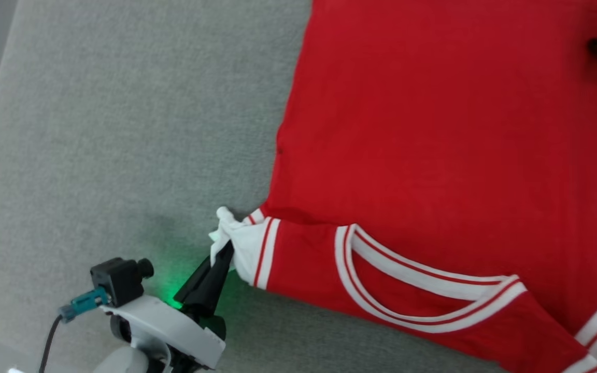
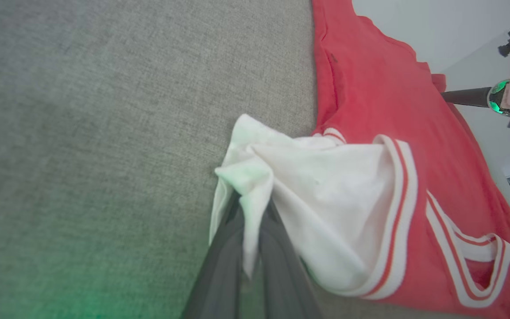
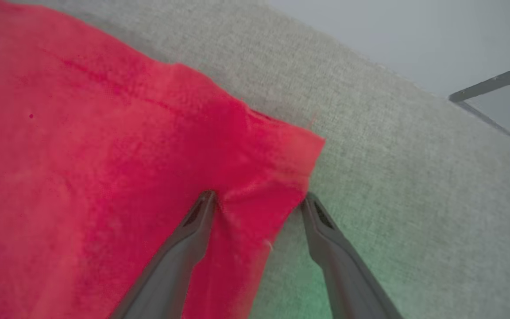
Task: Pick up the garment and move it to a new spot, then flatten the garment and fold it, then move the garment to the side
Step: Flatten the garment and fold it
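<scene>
Clenched on a thin bunch of the white sleeve end [image 2: 326, 199], my left claw [image 1: 225, 252] holds the garment [image 1: 433, 129], which lies spread on the grey fabric surface [image 1: 122, 129]. My right claw [image 3: 258, 199] stands open astride a far red corner. Pulling one-sided now could slip that small bite, or drag the flat body into wrinkles.

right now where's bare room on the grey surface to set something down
Free: the wide grey surface left of the garment, beyond the left end effector pinching its white sleeve end. Crowded: the right side, covered by the garment.
</scene>
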Robot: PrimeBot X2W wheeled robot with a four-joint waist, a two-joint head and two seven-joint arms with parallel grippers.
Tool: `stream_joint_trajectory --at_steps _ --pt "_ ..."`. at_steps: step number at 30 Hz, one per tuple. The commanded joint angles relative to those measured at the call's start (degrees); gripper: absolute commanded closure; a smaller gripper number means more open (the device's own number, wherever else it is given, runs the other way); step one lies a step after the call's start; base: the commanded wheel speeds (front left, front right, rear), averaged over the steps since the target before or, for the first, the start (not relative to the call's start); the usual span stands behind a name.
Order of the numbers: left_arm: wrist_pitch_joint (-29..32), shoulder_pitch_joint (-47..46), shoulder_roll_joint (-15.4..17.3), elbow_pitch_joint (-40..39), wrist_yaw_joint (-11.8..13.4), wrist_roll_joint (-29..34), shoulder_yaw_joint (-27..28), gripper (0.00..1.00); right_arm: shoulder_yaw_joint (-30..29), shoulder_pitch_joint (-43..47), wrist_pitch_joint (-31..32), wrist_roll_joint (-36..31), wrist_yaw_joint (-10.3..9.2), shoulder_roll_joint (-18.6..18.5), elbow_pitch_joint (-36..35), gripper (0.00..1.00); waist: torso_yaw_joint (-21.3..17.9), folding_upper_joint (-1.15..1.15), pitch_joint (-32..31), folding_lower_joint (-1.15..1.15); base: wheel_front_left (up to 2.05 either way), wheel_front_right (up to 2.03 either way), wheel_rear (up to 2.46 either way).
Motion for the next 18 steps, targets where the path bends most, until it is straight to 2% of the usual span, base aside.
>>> stream_joint_trajectory --at_steps 1,5,8,9,11,15,18 --pt "0.28 -0.07 0.03 1.27 0.32 0.28 -0.12 1.0 1.23 0.22 1.05 -0.64 -0.08 -0.34 2.06 0.0 2.77 0.0 2.8 0.0 0.0 0.0 0.0" --pt "0.33 -0.08 -0.52 2.42 -0.11 0.22 -0.84 1.0 3.04 0.87 3.1 -0.56 -0.08 0.29 8.06 0.0 2.82 0.0 2.74 0.0 0.0 0.0 0.0" --pt "0.43 -0.21 -0.71 2.85 -0.36 -0.14 -0.94 1.0 4.42 1.11 3.85 1.05 -0.02 1.07 9.73 0.0 2.55 0.0 2.64 0.0 0.0 0.0 0.0" --pt "0.46 -0.3 -0.67 3.01 -0.5 -0.14 -0.95 1.0 5.18 1.17 4.21 1.37 -0.02 1.18 9.94 0.36 2.43 0.0 2.58 0.0 0.0 0.0 0.0" --pt "0.5 -0.49 -0.65 3.18 -0.59 -0.16 -0.94 1.0 6.45 1.02 4.03 2.05 0.01 0.87 9.88 1.0 2.15 0.0 2.48 0.0 0.0 0.0 0.0" --pt "0.18 -1.51 -1.13 3.42 -1.19 0.02 -0.9 1.0 6.99 -0.14 1.17 2.79 0.02 -0.23 9.71 1.0 1.62 0.0 2.3 0.0 0.0 0.0 0.0" --pt "-0.41 -1.91 -1.9 4.2 -1.62 -0.21 -0.66 1.0 6.39 -0.04 -1.29 3.76 -0.07 0.46 10.52 1.0 1.03 0.0 1.02 0.0 0.0 0.0 0.0"
